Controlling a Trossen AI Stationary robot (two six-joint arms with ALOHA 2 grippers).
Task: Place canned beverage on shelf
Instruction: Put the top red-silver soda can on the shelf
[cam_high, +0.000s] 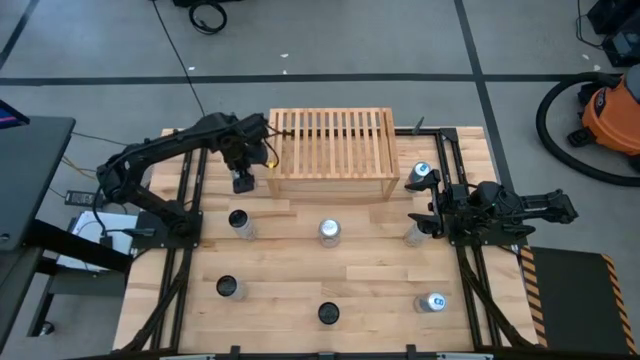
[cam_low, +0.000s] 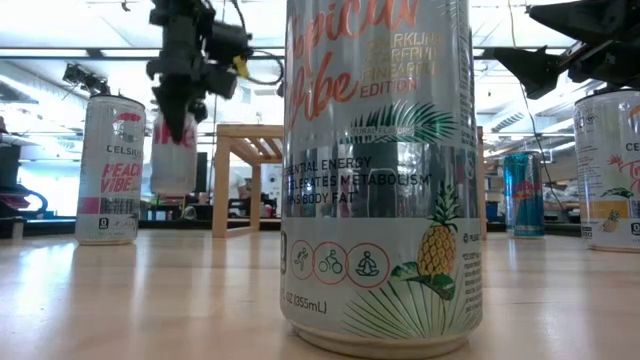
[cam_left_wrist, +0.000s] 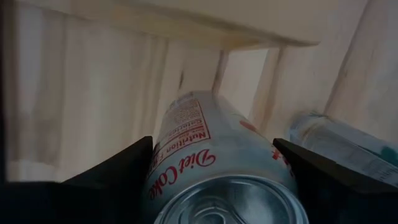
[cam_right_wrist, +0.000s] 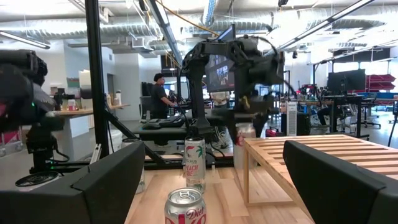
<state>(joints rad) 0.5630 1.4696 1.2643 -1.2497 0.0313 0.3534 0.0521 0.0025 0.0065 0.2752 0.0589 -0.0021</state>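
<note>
My left pincer (cam_left_wrist: 214, 180) clamps the slick, rigid silver Diet Coke can (cam_left_wrist: 211, 162) mid-body beside the light-wood slatted shelf (cam_high: 330, 150); right pincer (cam_high: 432, 212) gapes empty.

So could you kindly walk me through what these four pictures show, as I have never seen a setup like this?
They show one moment at a wooden table with two dark robot arms. One picture looks straight down, one looks level across the tabletop, and one comes from a camera on each arm's wrist.

Seen from above, the left hand hangs by the left end of the shelf, a light-wood slatted rack. Its wrist camera shows a Diet Coke can clamped between its fingers, lifted off the table in the level view and held upright beside the rack, while another can stands on the table in front of it.

The right hand waits open on the right side. Other cans stand about the table, such as the pineapple one close to the level camera. A person stands in the room behind.
</note>
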